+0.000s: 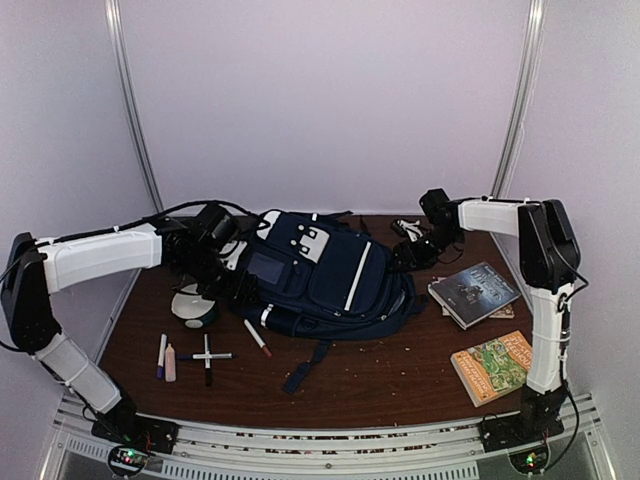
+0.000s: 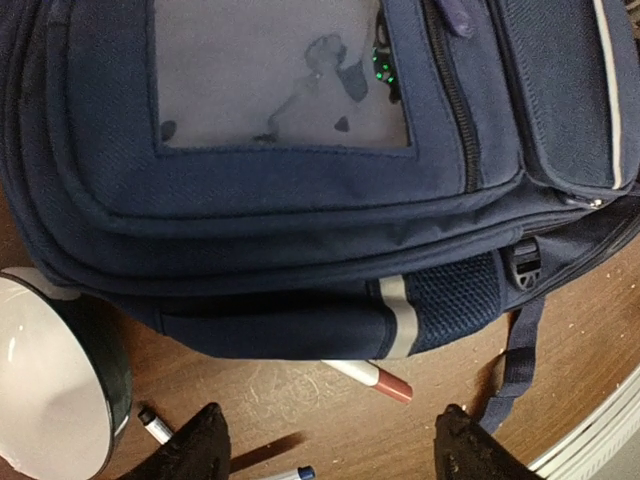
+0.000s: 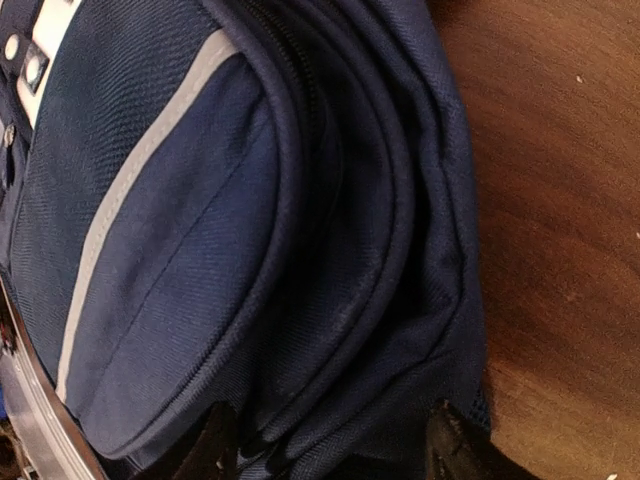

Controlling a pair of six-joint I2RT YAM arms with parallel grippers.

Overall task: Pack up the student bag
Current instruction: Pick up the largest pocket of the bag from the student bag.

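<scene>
Your left pincer (image 2: 335, 442) stands wide above the bench (image 2: 270, 392). Your right pincer (image 3: 332, 452) straddles the student bag (image 3: 200, 250); whether it grips, I cannot tell.

soft, even light from above; the top view is slightly grainy. sheen streaks the white enamel bowl with a dark rim (image 2: 40, 385) at lower left. the navy-blue fabric backpack (image 3: 200, 250) looks dim and soft close up.

There is one large navy-blue fabric backpack (image 1: 330, 275) with white stripes and one white enamel bowl (image 1: 190, 305) with a dark green outside. Two books show plainly: one dark-covered book (image 1: 472, 288) and one orange-and-green book (image 1: 492, 365). A pale edge under the dark one may be a third; I cannot tell. There are five slim pens or markers: one red-capped white marker (image 1: 257, 337), one blue-and-white marker (image 1: 162, 355), one pale pink stick (image 1: 170, 362) and two crossed pens (image 1: 207, 355).
</scene>
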